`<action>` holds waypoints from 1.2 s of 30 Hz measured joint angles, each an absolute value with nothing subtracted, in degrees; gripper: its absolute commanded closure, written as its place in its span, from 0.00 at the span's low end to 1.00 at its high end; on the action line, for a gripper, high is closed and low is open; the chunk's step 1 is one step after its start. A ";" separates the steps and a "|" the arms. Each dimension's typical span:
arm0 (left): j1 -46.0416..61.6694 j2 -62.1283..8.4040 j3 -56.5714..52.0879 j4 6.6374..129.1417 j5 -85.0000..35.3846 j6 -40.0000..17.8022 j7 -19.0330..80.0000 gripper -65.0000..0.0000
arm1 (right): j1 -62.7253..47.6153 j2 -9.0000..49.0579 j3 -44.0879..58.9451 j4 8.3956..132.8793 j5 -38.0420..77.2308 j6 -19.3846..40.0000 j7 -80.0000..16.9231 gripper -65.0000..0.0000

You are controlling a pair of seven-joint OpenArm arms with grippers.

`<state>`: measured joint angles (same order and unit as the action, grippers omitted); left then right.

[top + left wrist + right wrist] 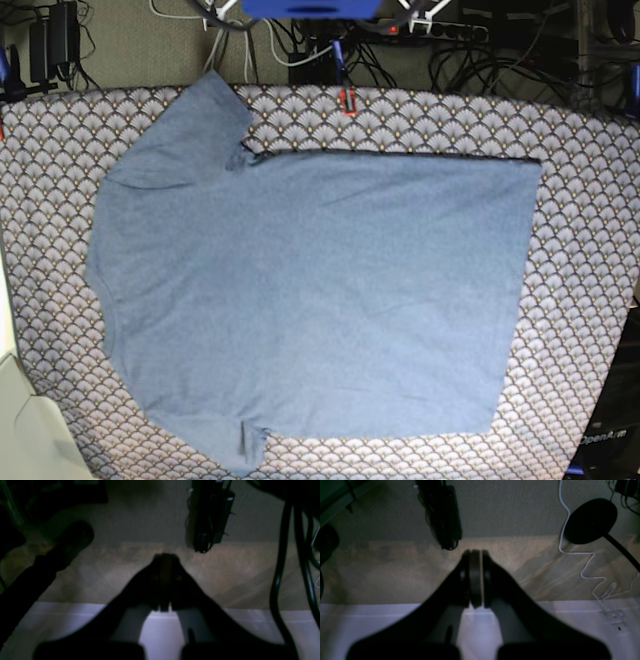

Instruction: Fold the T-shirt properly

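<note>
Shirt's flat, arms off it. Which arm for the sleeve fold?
Right, probably: the T-shirt has both sleeves on that arm's side. The left gripper and right gripper are both shut, away from the cloth.

A robotics lab: tangled cables (470,62) and a power strip (450,28) crowd the far edge of a cloth-covered table (585,200), above carpeted floor (515,507).

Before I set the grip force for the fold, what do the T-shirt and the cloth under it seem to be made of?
T-shirt: seemingly soft knit, perhaps cotton; matte heathered slate-blue, lying limp with shallow wrinkles.
Tablecloth: looks like a thin printed fabric; scallop pattern, flat and matte, though the weave is too small to tell.
</note>
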<state>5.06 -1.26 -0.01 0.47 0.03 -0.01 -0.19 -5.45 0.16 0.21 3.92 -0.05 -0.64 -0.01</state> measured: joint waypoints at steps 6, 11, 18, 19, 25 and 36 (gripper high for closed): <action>10.41 -3.03 -0.01 10.11 0.23 0.03 -2.66 1.00 | -9.76 0.16 0.03 9.93 -0.23 -0.62 -0.12 1.00; 21.67 -4.80 -0.12 26.79 0.12 -0.16 -3.53 1.00 | -17.56 0.16 -0.05 21.96 -0.21 -0.60 0.08 1.00; 30.81 -5.87 -0.25 44.49 -0.03 -0.01 -3.84 1.00 | -31.79 0.54 -0.05 44.34 -0.23 -0.19 -0.40 1.00; 31.77 -6.07 -0.34 46.48 -0.05 -0.01 -3.44 1.00 | -33.67 0.78 -0.05 47.62 -0.27 -0.05 -0.78 1.00; 43.16 -7.03 -0.25 62.50 -0.05 -0.21 -2.74 1.00 | -45.60 2.15 0.05 67.88 -0.21 0.16 -0.71 1.00; 61.65 -10.83 -4.69 98.08 -0.05 0.03 -1.83 0.99 | -63.33 5.23 1.28 100.64 -0.27 0.27 -1.91 1.00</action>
<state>61.65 -10.83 -4.69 98.08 -0.05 0.03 -1.83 -63.33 5.23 1.28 100.64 -0.27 0.27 -1.91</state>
